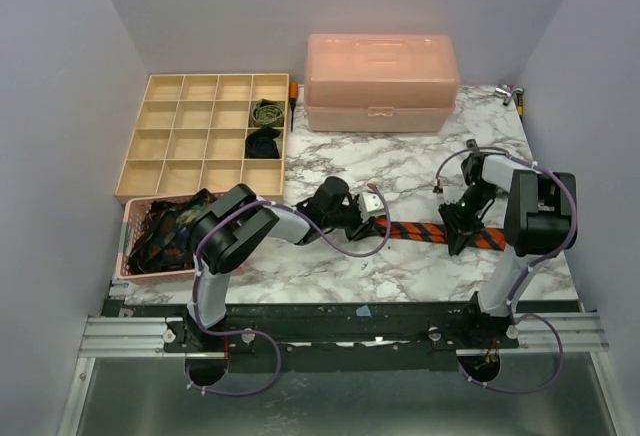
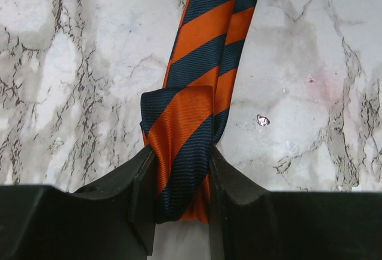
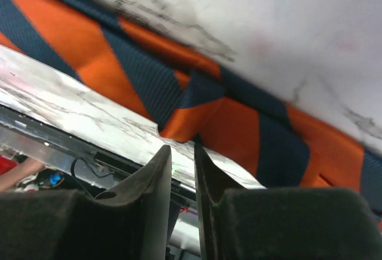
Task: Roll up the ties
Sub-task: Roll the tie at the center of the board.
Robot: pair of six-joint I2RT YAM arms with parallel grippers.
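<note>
Nearby, pink basket [image 1: 150,273]; L gripper [image 2: 181,155] pinching striped tie [image 2: 203,51]

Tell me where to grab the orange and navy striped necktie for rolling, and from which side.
Its folded end, where the orange-and-navy striped fabric necktie doubles over: thick enough to pinch. Come in along its length from the left arm's side, fingers straddling its width.

striped tie [image 2: 203,63] end hidden in left pincer [image 2: 181,176], far length cropped
</note>
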